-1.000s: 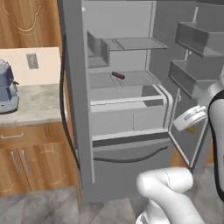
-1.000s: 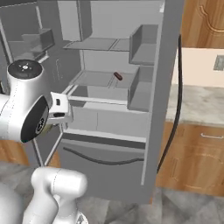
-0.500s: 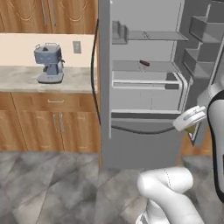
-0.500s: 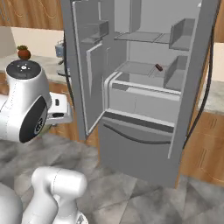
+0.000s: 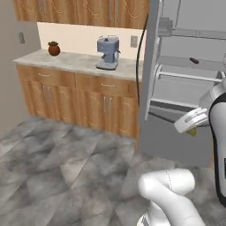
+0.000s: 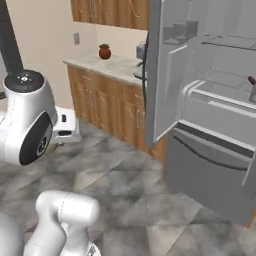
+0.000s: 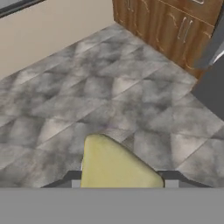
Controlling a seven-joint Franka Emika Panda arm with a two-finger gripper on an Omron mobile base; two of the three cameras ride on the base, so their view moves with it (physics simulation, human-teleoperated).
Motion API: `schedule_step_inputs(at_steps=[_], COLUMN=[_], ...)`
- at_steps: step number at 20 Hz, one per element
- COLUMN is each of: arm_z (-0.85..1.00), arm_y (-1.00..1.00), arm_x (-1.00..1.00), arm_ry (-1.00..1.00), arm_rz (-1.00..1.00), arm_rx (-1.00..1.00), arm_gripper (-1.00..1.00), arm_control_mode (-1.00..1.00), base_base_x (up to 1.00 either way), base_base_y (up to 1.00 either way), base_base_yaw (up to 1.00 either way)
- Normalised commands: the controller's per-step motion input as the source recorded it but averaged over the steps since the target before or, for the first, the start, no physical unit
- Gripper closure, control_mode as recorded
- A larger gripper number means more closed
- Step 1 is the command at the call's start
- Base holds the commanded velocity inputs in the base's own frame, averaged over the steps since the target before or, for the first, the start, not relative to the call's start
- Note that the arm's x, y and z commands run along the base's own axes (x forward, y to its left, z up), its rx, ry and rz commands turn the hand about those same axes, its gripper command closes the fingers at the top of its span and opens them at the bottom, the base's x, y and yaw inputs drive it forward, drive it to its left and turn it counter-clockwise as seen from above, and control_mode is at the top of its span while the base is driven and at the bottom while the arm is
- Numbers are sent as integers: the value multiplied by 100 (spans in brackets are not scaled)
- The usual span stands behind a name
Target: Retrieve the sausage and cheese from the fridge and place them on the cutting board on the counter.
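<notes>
Gripper point(image 7: 120, 183) closed on the cheese point(image 7: 114, 164), wedge between its fingers

No legible text, labels, brands or numbers on any surface.

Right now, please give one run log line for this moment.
claw: shut on cheese | fridge: doors open | dark item on shelf | cheese above floor, not on counter
</notes>
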Motion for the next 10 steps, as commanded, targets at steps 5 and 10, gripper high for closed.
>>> schedule_step_inputs(at_steps=[5, 10], arm_z=[0, 0], arm_y=[0, 0], arm_x=[0, 0], arm_ry=[0, 0], arm_rz=[0, 0], arm_rx=[0, 0], arm_gripper=[100, 100], arm_control_mode=[100, 100], base_base_x=[-29, -25], base_base_y=[18, 1], base_base_yaw=[83, 98])
